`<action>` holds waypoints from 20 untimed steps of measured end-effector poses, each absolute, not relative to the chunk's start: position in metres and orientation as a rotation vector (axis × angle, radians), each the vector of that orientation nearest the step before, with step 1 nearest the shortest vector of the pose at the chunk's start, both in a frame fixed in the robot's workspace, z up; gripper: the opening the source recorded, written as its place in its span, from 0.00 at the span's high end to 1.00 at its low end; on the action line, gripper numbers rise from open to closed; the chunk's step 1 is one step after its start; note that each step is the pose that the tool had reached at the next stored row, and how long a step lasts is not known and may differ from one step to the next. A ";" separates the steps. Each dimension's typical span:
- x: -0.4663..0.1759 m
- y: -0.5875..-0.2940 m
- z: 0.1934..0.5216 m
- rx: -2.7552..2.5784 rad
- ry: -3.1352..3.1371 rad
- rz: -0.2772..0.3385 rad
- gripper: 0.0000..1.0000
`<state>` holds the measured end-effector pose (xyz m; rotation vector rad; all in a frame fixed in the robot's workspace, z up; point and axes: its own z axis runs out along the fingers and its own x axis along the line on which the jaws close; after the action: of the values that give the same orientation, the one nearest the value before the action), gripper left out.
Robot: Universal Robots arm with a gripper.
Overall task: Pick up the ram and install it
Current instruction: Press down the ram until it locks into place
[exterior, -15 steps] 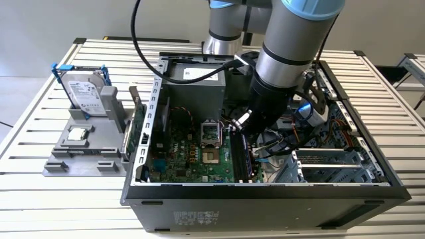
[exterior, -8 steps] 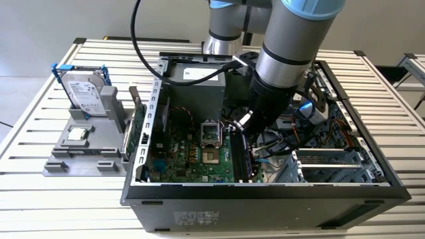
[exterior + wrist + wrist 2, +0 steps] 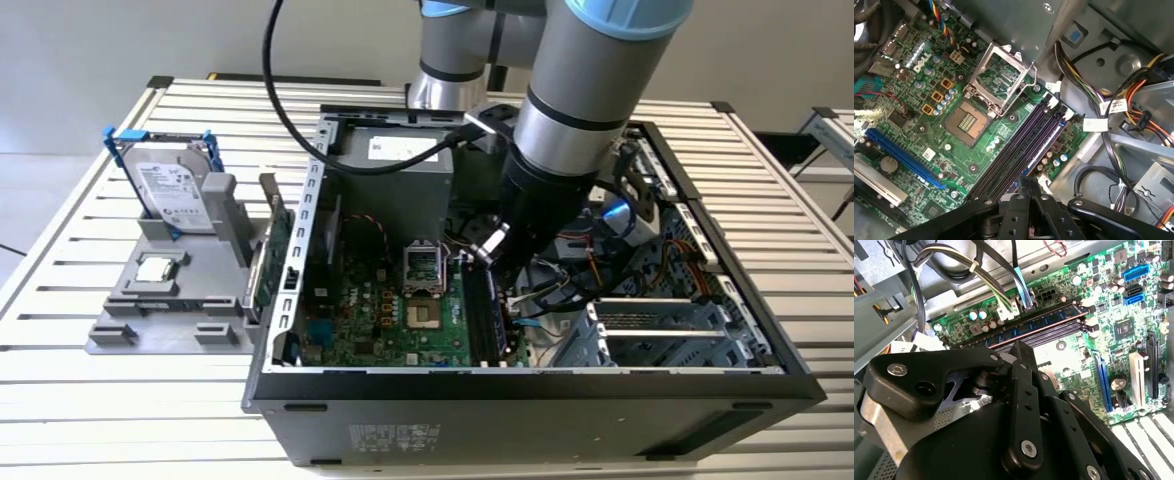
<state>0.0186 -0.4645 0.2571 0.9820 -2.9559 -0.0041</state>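
While reaching down from above into the open computer case (image 3: 534, 405) on the slatted bench (image 3: 120, 400), working at the memory slots.

Beginning at the exterior view's left: standing upright in a grey stand (image 3: 160, 330), a hard drive (image 3: 171, 185) in its blue frame. Lying flat just in front of it, a small square processor chip (image 3: 158, 268). Standing on edge between stand and case wall, a thin green board (image 3: 276, 255), by its looks an expansion card, though hard to say for sure.

Moving on into the case: lying flat on the case floor, the green motherboard (image 3: 380, 320), with the processor socket (image 3: 999, 75) sitting open and empty. Just beyond it, running side by side, the long black memory slots (image 3: 1019, 150).

Sitting upright in one of those slots in the second wrist view, the ram (image 3: 1024, 326), its row of dark chips showing along its length. Hanging right over the slots, the gripper (image 3: 1029, 181), jaws drawn together with nothing showing between them. Touching the ram or hovering just above it: impossible to tell.

Farther to the exterior view's right, trailing through the case, bundles of cables (image 3: 1124, 110), lying close beside the slots.

Judging by this, nearing the end: picking up done, ram looking placed in its slot. Left to settle: whether sitting fully home with the end latches closed, which cannot be made out.
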 end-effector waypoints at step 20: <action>0.018 -0.462 0.255 1.174 -2.886 -0.006 1.00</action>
<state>0.0177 -0.4617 0.2549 1.1744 -2.8857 -0.0056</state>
